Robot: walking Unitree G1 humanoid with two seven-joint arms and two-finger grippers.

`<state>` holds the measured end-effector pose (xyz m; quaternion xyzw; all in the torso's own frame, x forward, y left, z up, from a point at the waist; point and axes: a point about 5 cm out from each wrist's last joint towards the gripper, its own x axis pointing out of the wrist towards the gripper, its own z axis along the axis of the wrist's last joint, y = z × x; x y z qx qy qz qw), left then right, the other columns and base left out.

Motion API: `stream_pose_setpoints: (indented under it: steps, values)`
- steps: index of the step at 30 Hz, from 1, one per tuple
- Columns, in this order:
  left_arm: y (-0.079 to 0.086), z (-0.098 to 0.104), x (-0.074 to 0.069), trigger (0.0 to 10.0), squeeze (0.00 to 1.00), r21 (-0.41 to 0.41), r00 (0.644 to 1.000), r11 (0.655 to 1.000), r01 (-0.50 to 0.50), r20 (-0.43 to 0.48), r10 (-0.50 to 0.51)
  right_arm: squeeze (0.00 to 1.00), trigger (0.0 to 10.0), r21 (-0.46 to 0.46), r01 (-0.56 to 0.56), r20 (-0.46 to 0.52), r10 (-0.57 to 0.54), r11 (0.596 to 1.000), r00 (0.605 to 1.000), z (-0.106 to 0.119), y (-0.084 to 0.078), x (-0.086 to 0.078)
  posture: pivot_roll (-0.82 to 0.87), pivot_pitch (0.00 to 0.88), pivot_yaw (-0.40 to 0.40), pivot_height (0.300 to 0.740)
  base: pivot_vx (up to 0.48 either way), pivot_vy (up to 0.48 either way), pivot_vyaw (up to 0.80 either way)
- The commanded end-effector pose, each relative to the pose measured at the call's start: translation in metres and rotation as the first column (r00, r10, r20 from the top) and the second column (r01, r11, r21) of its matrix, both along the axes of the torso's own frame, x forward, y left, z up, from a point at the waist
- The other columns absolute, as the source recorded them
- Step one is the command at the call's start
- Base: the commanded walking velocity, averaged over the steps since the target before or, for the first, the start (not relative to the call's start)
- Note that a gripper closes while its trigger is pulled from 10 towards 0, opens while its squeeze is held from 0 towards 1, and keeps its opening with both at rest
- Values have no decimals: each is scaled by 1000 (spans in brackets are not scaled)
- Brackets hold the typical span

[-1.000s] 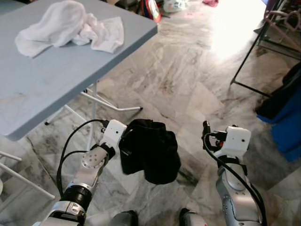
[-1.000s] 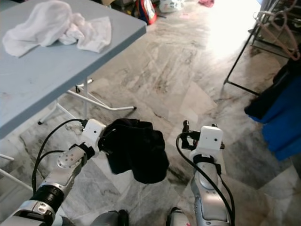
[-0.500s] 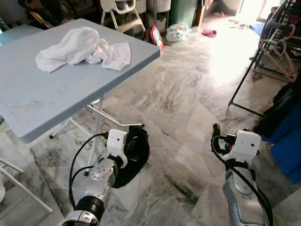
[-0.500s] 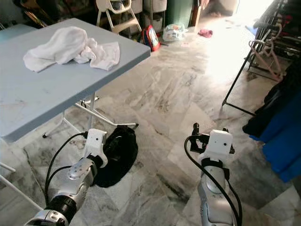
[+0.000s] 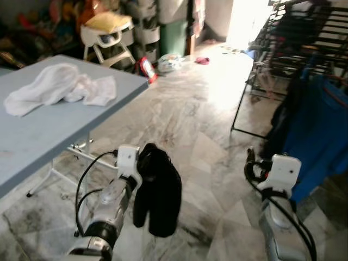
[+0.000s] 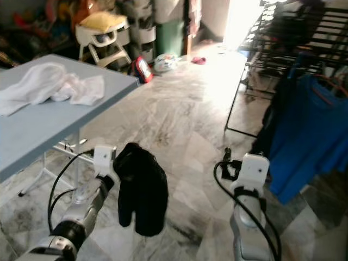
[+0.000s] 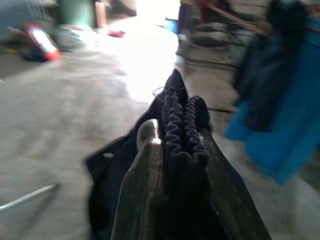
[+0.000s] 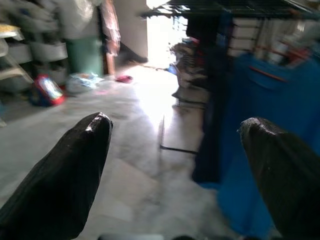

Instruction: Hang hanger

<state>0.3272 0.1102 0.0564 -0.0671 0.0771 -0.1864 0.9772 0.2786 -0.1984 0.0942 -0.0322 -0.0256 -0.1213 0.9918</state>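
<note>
- We see the left gripper (image 7: 175, 145) raised in front of the body, its two black fingers (image 7: 145, 175) pressed onto a bunched fold of a black garment (image 5: 160, 190); the wrist view shows the ribbed fabric squeezed between them.
- The black garment hangs down from that pinch, well above the marble floor (image 5: 190, 109), draping beside the left forearm.
- We cannot make out a hanger inside the garment; the fabric hides whatever it is on.
- The right gripper (image 8: 175, 145) is held forward at about the same height, its fingers (image 8: 70, 165) spread wide with nothing between them; through the gap we see floor and blue cloth.
- To the robot's right stands a dark clothes rack (image 5: 304, 32) with a blue garment (image 5: 318, 130) and a dark garment (image 5: 285, 117) hanging on it.
- To the left, a grey-blue folding table (image 5: 32, 136) carries a crumpled white cloth (image 5: 60, 87).
- Farther back we note a white high chair (image 5: 106, 35) and a red item (image 5: 145, 68) on the floor.
- Both wrist views are somewhat blurred.
</note>
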Motion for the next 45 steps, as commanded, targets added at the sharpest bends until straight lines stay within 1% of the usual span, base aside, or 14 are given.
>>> stream_pose_setpoints:
  steps: [1, 3, 7, 12, 16, 19, 32, 35, 39, 42, 45]
  values:
    - [4, 12, 8, 10000, 0, -8, 999, 1000, -21, 44, 21, 0, 10000, -2, -21, 22, 21, 1000, 1000, 7, 4, 7, -88, 27, 56, 740, 368, 0, -800]
    - [3, 13, 9, 10000, 0, -12, 999, 1000, -24, 48, 24, 0, 10000, -9, -27, 25, 27, 1000, 999, 8, 4, 8, -88, 31, 55, 740, 368, 0, -800]
    - [4, 15, 10, 10000, 0, -23, 998, 999, -34, 50, 35, 0, 10000, -13, -27, 26, 27, 1000, 999, 9, 2, 9, -83, 46, 51, 740, 347, 0, 0]
    - [7, 11, 8, 10000, 0, -28, 998, 999, -46, 37, 47, 0, 10000, -18, -37, 15, 37, 999, 999, 4, 3, 5, -81, 72, 44, 740, 305, 302, 0]
    - [8, 10, 7, 10000, 0, -29, 998, 998, -49, 34, 50, 0, 10000, -19, -41, 12, 41, 999, 999, 4, 4, 4, -81, 76, 43, 740, 279, 352, 0]
    - [7, 8, 7, 10000, 0, -33, 999, 998, -46, 24, 47, 0, 10000, -16, -47, 7, 48, 999, 999, 2, 6, 3, -82, 86, 41, 740, 0, 420, 0]
    - [-1, 9, 7, 10000, 0, -25, 999, 1000, -19, 29, 20, 0, 10000, -29, -35, 10, 35, 999, 999, 4, 5, 2, -90, 98, 42, 740, 0, 423, 0]
    - [-1, 7, 5, 10000, 0, -24, 999, 999, -33, 20, 33, 0, 10000, -33, -33, 7, 33, 999, 999, 3, 6, 1, -87, 102, 36, 740, 246, 376, 0]
    - [0, 4, 2, 10000, 0, -10, 999, 999, -33, 24, 33, 0, 10000, -49, -28, -3, 28, 998, 1000, 2, 5, 1, -82, 106, 29, 740, 0, 0, 0]
    - [2, 2, 0, 10000, 0, -21, 999, 999, -35, 21, 35, 0, 10000, -52, -29, -5, 29, 998, 1000, 2, 6, 1, -79, 111, 24, 740, 0, 0, 0]
    - [2, 2, -1, 10000, 0, -50, 999, 998, -36, 20, 37, 0, 10000, -62, -31, 1, 31, 998, 1000, 4, 6, 1, -75, 114, 19, 740, 0, 0, 0]
